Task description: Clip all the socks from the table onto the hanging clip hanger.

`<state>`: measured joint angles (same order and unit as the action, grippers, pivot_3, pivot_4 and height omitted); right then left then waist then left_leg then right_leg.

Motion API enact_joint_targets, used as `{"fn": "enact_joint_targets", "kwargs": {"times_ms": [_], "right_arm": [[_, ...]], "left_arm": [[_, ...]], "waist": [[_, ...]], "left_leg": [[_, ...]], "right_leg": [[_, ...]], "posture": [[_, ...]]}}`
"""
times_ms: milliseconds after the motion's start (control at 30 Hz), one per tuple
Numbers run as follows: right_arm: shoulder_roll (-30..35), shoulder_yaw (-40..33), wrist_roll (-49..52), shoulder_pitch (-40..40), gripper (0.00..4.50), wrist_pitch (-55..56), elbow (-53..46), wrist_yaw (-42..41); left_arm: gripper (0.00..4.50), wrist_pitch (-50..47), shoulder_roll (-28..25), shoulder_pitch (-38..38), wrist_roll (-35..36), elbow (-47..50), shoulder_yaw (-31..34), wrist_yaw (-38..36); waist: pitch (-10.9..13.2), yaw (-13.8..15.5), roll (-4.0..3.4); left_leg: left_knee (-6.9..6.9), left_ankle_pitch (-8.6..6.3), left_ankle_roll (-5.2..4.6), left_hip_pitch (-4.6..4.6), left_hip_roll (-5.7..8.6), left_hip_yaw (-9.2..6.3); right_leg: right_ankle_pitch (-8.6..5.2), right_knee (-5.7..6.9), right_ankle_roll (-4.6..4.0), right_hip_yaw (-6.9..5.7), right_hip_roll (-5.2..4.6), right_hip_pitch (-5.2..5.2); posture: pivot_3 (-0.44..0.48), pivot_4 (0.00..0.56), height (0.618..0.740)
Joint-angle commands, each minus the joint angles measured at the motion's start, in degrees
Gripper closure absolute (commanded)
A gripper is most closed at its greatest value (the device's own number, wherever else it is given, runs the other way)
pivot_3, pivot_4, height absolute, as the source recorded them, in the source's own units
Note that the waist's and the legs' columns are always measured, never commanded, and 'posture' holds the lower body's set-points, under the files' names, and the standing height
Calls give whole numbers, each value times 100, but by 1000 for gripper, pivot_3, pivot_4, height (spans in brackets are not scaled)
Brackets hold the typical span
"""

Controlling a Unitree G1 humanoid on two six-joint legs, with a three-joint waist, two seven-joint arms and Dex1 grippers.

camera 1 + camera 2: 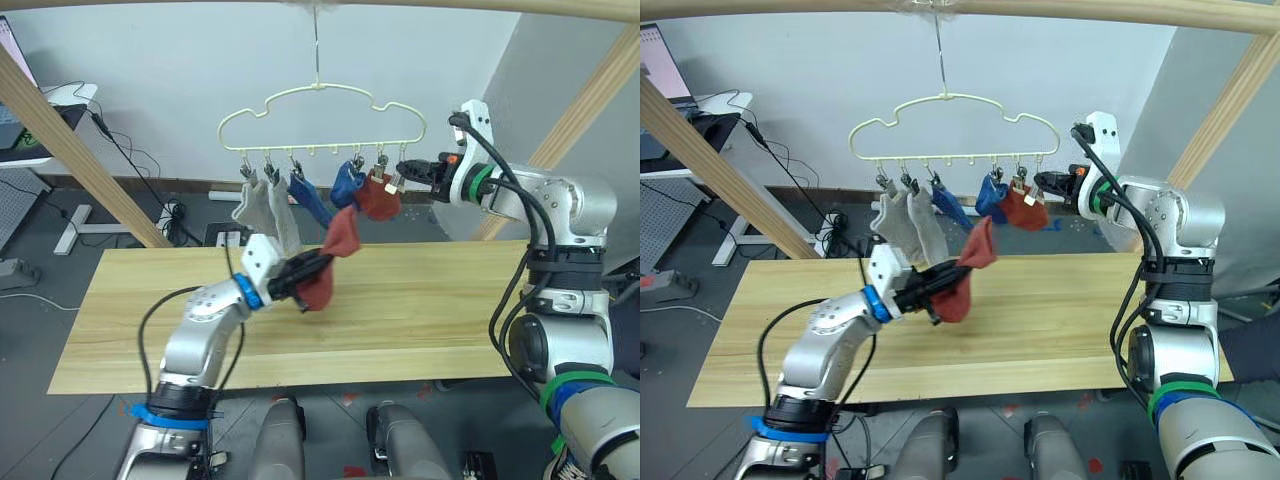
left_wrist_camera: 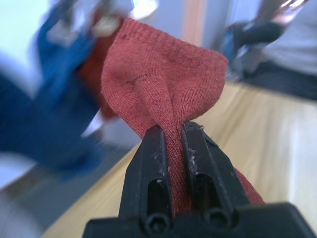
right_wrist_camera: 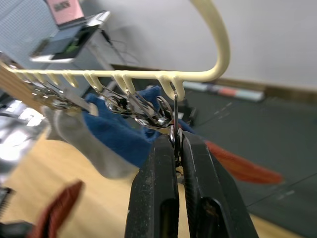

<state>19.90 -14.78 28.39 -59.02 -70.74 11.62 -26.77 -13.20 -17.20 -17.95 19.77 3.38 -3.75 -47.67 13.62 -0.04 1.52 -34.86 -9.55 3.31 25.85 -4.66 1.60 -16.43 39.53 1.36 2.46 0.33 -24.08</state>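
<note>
The pale-yellow, cloud-outlined clip hanger [image 1: 322, 118] hangs by its hook above the far edge of the light plank table [image 1: 430, 320], and its metal clips hold two grey socks [image 1: 268, 208], two blue socks [image 1: 345, 185] and one rust-red sock [image 1: 378, 195]. The sixth sock [image 1: 328, 262], rust-red, is bunched and held aloft at about 6 o'clock below the hanger, above the bare tabletop.

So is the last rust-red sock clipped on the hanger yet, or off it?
Off it. The left gripper is shut on the rust-red sock, holding it above the table, below the clip hanger.
</note>
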Motion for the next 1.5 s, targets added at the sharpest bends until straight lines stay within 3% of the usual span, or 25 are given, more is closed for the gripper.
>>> {"fn": "enact_joint_targets", "kwargs": {"times_ms": [33, 200, 567, 1500], "right_arm": [[-100, -500, 371, -294, 4500, -510, -108, 264], [-333, -1095, 659, -537, 4500, -1222, -140, 603], [-576, -1486, 712, -683, 4500, -1620, -231, 1009], [-632, -1607, 699, -753, 4500, -1788, -230, 1135]], "left_arm": [[4411, 54, 153, -140, -53, 183, -186, 147], [4411, 234, 303, -325, -104, -101, -223, 215], [4411, 498, 532, -566, -180, -473, -297, 258], [4411, 701, 547, -874, -271, -928, -231, 169]], "waist": [[0, -18, 0], [2, -39, -4], [6, -39, -8], [14, -145, -17]], "left_leg": [[0, 0, 0, 0, 0, 0], [0, 0, -1, 0, -1, 0], [2, 0, -1, 6, 0, 2], [5, -2, -3, 8, 0, 1]], "right_leg": [[0, 0, 0, 1, 1, -1], [0, 0, 0, 3, 4, -3], [0, -16, 1, 3, 4, -2], [-1, -24, 1, 3, 4, -1]], "posture": [[23, 254, 740], [13, 254, 740], [-4, 259, 740], [-13, 260, 740]]}}
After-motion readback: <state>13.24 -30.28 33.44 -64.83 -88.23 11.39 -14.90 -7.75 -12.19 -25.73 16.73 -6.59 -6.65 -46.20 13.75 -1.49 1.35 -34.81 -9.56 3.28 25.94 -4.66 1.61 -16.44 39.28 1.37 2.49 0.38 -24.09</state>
